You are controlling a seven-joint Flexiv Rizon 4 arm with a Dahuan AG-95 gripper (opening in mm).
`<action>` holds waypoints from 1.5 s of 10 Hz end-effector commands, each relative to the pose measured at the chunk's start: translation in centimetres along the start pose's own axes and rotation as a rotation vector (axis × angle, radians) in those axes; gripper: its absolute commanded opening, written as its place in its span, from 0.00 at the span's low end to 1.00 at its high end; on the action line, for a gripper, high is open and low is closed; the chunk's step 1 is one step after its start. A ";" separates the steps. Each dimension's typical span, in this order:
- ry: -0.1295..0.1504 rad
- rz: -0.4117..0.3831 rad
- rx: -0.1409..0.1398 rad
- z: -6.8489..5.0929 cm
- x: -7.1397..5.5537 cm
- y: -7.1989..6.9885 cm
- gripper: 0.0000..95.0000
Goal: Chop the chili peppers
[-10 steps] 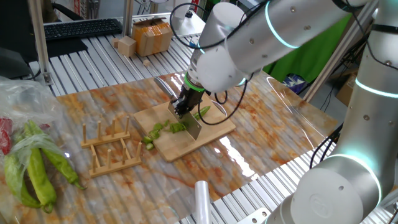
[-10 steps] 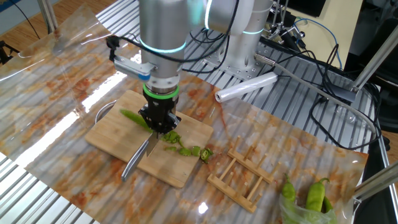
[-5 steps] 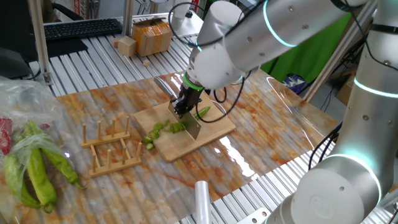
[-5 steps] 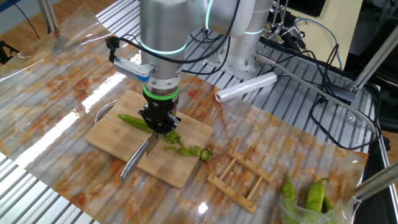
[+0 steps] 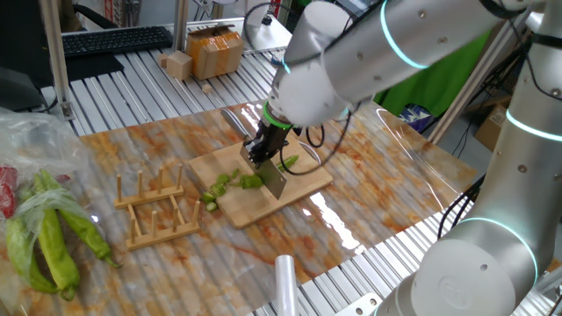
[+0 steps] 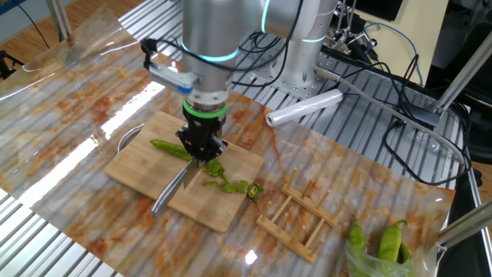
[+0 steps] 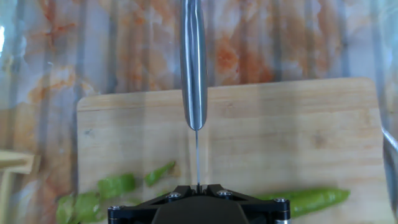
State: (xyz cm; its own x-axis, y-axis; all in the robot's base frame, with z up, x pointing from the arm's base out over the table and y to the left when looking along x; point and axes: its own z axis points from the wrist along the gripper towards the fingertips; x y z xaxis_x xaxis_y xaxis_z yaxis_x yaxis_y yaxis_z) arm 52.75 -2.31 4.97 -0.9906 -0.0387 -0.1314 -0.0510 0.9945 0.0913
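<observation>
Over the board (image 6: 138, 165), a knife (image 6: 171, 191) is pinched by its blade in the gripper (image 6: 201, 156), jaws pressed tight. Chili (image 6: 171, 148) is seen lying w/ uncut part left of blade, cut chunks (image 6: 231, 185) right, near board edge.

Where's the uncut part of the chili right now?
In the other fixed view, the uncut chili piece lies on the cutting board, right of the knife; the cut chunks sit left of the blade.
</observation>
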 end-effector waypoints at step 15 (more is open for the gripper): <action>-0.040 -0.023 0.038 1.6 -0.4 -0.5 0.00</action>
State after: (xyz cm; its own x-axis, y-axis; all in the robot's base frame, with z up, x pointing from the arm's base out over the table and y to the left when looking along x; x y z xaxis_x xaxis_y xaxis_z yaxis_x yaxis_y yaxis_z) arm 53.39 -2.55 3.51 -0.9829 -0.0581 -0.1745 -0.0683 0.9962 0.0533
